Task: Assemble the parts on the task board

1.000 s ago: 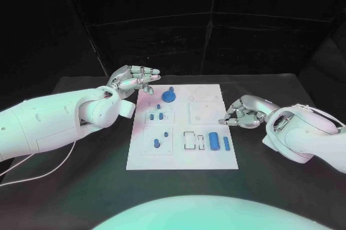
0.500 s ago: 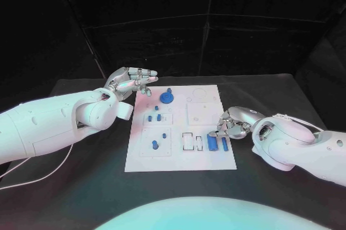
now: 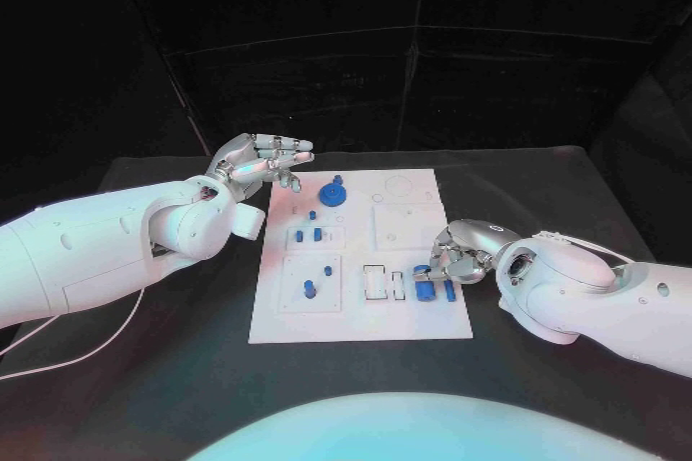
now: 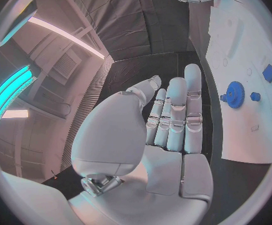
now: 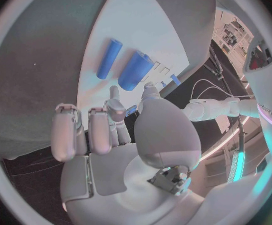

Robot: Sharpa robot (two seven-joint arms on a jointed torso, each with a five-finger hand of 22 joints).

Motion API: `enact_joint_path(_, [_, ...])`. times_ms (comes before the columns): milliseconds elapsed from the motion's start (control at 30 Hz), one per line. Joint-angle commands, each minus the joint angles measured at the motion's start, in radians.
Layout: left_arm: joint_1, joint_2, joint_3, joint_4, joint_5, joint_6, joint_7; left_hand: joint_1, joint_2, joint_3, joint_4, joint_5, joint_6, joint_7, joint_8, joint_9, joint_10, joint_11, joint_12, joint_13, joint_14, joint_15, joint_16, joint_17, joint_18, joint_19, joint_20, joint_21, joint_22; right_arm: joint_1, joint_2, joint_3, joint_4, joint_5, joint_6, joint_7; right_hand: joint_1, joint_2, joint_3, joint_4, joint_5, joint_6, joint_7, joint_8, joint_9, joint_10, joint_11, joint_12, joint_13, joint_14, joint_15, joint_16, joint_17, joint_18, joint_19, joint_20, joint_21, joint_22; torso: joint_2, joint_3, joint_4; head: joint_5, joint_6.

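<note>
Black worktop (image 3: 173, 381), matte, in a dark booth. Black curtain (image 3: 418, 71) hangs behind it, creased in panels. Overhead, a pale ceiling with a long bright light strip (image 4: 67, 35), a teal-lit panel (image 4: 8, 92) and a vent grille (image 4: 64, 65).

The right hand (image 3: 464, 253) partly hides two blue cylinders (image 3: 427, 284).
</note>
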Motion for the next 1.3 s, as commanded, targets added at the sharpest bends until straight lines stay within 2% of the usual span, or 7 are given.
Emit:
enact_joint_path(33, [0.001,-0.001,0.001,0.002,0.002,0.012,0.004,0.000,0.007,-0.006,-0.002,0.001,-0.004,-0.001,0.002,0.001,-0.003,-0.002,0.005,-0.001,-0.006,-0.002,-0.005,-0.001,0.013,-0.002,-0.001,-0.005,-0.001,0.000,0.002,0.000,0.003,-0.026,0.034,-0.021,-0.012,0.000,0.003,0.001,-0.005,-0.007,0.000,0.006,0.003,0.010,0.000,0.007,0.005,0.049,0.002,0.005,0.004,-0.012,0.005,0.000,0.002,0.054,0.000,-0.0001,0.0000,0.002,-0.001])
enact_joint_path(467, [0.001,-0.002,0.001,0.002,0.002,0.015,0.002,0.000,0.007,-0.006,-0.002,0.001,-0.004,-0.001,0.002,0.001,-0.003,-0.002,0.005,-0.001,-0.006,-0.002,-0.005,-0.001,0.013,-0.002,-0.001,-0.005,-0.001,-0.017,0.011,0.000,0.005,-0.040,0.064,-0.037,-0.027,-0.005,0.008,0.002,-0.012,-0.011,-0.002,0.021,0.011,0.017,-0.001,0.017,0.023,0.050,0.002,0.010,0.014,-0.013,0.007,-0.001,0.004,0.059,0.000,-0.0003,0.0011,0.003,-0.005])
enact_joint_path(700, [0.001,-0.002,0.000,0.001,0.002,0.020,-0.002,0.000,0.007,-0.006,-0.002,0.001,-0.004,-0.001,0.002,0.001,-0.003,-0.002,0.005,-0.001,-0.006,-0.002,-0.005,-0.001,0.013,-0.002,-0.001,-0.005,-0.001,-0.025,0.019,0.000,0.001,-0.041,0.081,-0.039,-0.026,0.002,0.017,0.000,-0.008,-0.010,-0.005,0.035,0.017,0.023,-0.003,0.024,0.034,0.051,0.000,0.014,0.021,-0.014,0.009,-0.002,0.006,0.061,0.000,-0.0002,0.0007,0.003,-0.007])
enact_joint_path(867, [0.001,-0.001,0.000,0.001,0.002,0.028,-0.009,-0.002,0.007,-0.007,-0.001,0.001,-0.004,-0.001,0.002,0.000,-0.003,-0.002,0.006,-0.002,-0.007,-0.002,-0.005,-0.001,0.013,-0.002,0.000,-0.005,-0.001,-0.027,0.022,0.000,-0.002,-0.041,0.078,-0.044,0.007,0.032,0.029,-0.004,0.072,-0.017,-0.008,0.059,0.029,0.027,-0.007,0.026,0.046,0.053,-0.003,0.019,0.031,-0.015,0.013,-0.005,0.009,0.068,-0.002,-0.0005,-0.0011,0.004,-0.009])
enact_joint_path(1067, [0.001,-0.001,-0.001,0.001,0.002,0.032,-0.013,-0.002,0.007,-0.007,-0.001,0.001,-0.004,-0.001,0.002,0.000,-0.003,-0.002,0.006,-0.002,-0.007,-0.002,-0.005,-0.001,0.013,-0.002,0.000,-0.005,-0.001,-0.028,0.024,0.000,-0.005,-0.043,0.062,-0.048,0.055,0.062,0.030,-0.009,0.180,-0.026,-0.012,0.082,0.041,0.036,-0.010,0.029,0.063,0.055,-0.006,0.025,0.045,-0.017,0.019,-0.008,0.015,0.078,-0.002,-0.0010,0.0005,0.003,-0.009])
enact_joint_path(1233, [0.001,-0.002,-0.002,0.001,0.002,0.036,-0.016,-0.002,0.007,-0.007,-0.001,0.001,-0.004,-0.001,0.002,0.000,-0.003,-0.002,0.006,-0.002,-0.007,-0.002,-0.005,-0.001,0.013,-0.002,0.000,-0.005,-0.001,-0.029,0.031,0.000,-0.008,-0.043,0.076,-0.059,0.086,0.067,0.026,-0.011,0.254,-0.036,-0.011,0.090,0.044,0.037,-0.010,0.025,0.068,0.055,-0.006,0.026,0.049,-0.018,0.020,-0.008,0.016,0.081,-0.001,-0.0008,0.0011,0.002,-0.007])
enact_joint_path(1300, [0.001,-0.002,-0.002,0.001,0.002,0.038,-0.017,-0.002,0.007,-0.007,-0.001,0.001,-0.004,-0.001,0.002,0.000,-0.003,-0.002,0.006,-0.002,-0.007,-0.002,-0.005,-0.001,0.013,-0.002,0.000,-0.005,-0.001,-0.030,0.033,0.000,-0.008,-0.041,0.080,-0.059,0.095,0.068,0.025,-0.014,0.269,-0.038,-0.011,0.091,0.045,0.036,-0.010,0.023,0.068,0.055,-0.006,0.026,0.049,-0.018,0.020,-0.008,0.016,0.081,-0.002,-0.0005,0.0006,0.001,-0.007])
